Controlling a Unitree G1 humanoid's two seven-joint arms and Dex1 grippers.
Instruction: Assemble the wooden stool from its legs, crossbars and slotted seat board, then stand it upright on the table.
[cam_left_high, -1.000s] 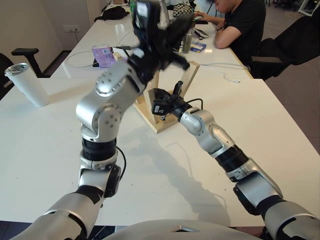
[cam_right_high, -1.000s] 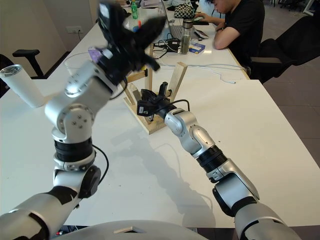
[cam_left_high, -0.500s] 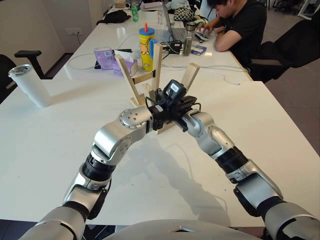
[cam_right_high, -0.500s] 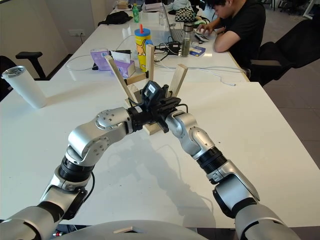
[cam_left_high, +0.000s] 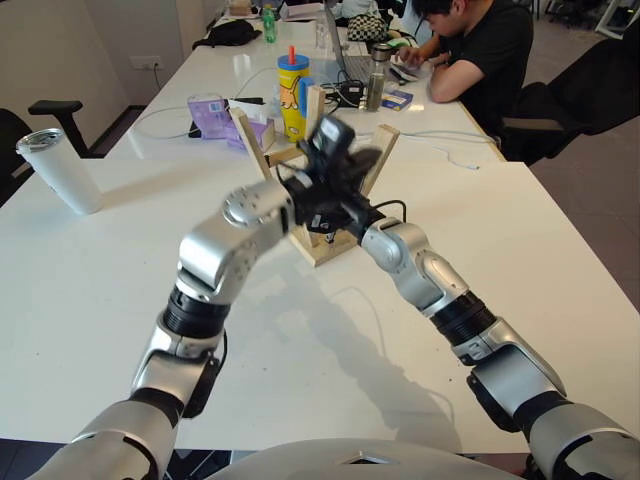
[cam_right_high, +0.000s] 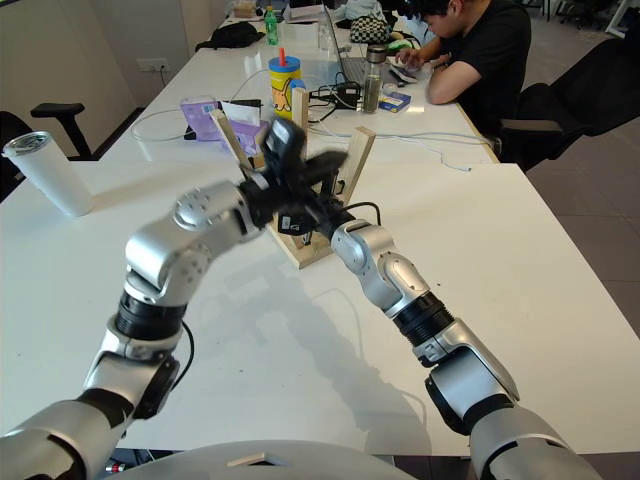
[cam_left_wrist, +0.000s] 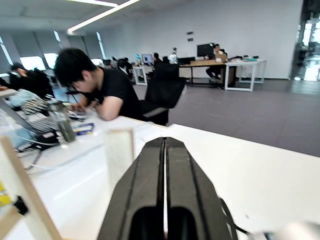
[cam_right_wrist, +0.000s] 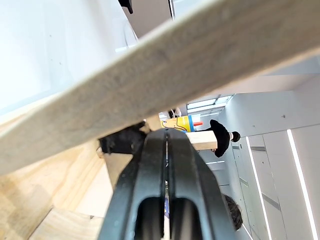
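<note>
**A:** What is standing over on the left?

**B:** A white tumbler (cam_left_high: 58, 170) is standing at ten o'clock on the table (cam_left_high: 90, 300), well apart from the work.

**A:** And the left arm?

**B:** It is rising from seven o'clock and bending at the elbow, with the forearm pointing toward one o'clock. The left gripper (cam_left_wrist: 164, 145) is hanging raised among the upturned legs. Its two fingers are pressing flat together with nothing between them.

**A:** Where is the stool sitting?

**B:** The wooden stool (cam_left_high: 330, 245) is resting upside down at twelve o'clock. Its seat board (cam_right_high: 305, 252) is lying flat on the table. One leg (cam_left_high: 250, 140) is leaning out toward eleven o'clock and another leg (cam_left_high: 385, 150) toward one o'clock.

**A:** And the right arm?

**B:** It is coming in from five o'clock with the elbow bent low over the table. The forearm is running toward eleven o'clock. The right gripper (cam_right_wrist: 166, 137) is sitting low, just beside the seat board and under the left wrist. Its jaws are closing tight on nothing, with a wooden piece crossing close by.
</note>
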